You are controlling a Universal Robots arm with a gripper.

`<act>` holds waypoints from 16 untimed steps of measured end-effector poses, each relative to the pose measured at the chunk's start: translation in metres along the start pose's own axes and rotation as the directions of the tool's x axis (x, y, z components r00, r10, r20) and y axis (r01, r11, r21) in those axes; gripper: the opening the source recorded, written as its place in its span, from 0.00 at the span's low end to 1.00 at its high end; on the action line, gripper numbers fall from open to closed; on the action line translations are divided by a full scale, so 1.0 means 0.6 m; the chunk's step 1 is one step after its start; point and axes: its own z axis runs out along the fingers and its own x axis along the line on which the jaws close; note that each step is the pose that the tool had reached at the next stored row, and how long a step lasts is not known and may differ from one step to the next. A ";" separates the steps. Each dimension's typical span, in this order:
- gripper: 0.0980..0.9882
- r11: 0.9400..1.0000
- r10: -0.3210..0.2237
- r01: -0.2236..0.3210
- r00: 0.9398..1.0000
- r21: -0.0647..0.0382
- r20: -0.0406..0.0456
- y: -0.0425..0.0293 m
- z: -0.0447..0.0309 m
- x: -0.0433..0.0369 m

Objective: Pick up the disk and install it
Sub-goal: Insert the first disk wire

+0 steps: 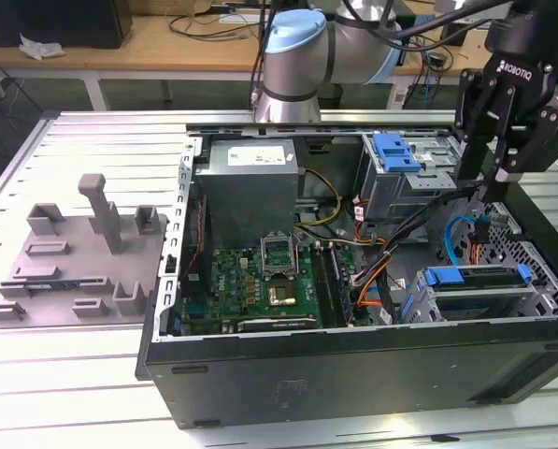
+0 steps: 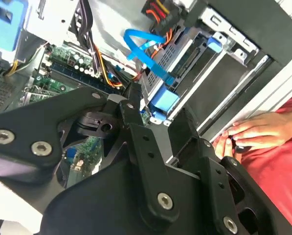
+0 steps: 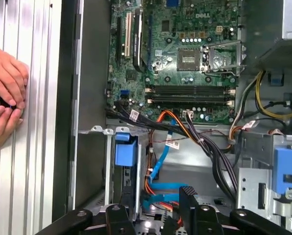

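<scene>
One arm, one open computer case, both on a slotted metal surface. On the exterior view's clock face, the jaws hang over the case at about 2 o'clock, spread apart and pinching nothing. In the first wrist view the fingers stand apart above the cabling. The disk appears to sit in the drive cage at 4 o'clock inside the case, with its blue rail outward and its label hidden. A grey plate lies at 9 o'clock, right beside the case, showing its own posts and slots. A bare blue bracket rests on the upper cage at 1 o'clock. A person's hand rests on the surface just beside the case wall. Judgement: the pick-up is done and the install is at or near its end. Whether the disk is fully home cannot be read. Any further move calls for a path clear of the blue cable and that hand.
</scene>
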 end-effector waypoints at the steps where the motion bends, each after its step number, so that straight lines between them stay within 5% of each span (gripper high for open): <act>1: 0.45 1.000 0.000 0.000 1.000 0.000 -0.006 -0.004 -0.001 -0.006; 5: 0.45 1.000 0.001 -0.001 1.000 -0.003 -0.031 -0.016 -0.003 -0.022; 10: 0.45 1.000 -0.003 0.001 0.996 -0.025 -0.094 -0.044 -0.002 -0.046; 12: 0.45 0.999 -0.005 0.002 0.994 -0.034 -0.105 -0.055 -0.002 -0.048; 16: 0.45 0.999 -0.010 0.004 0.993 -0.050 -0.114 -0.095 0.006 -0.052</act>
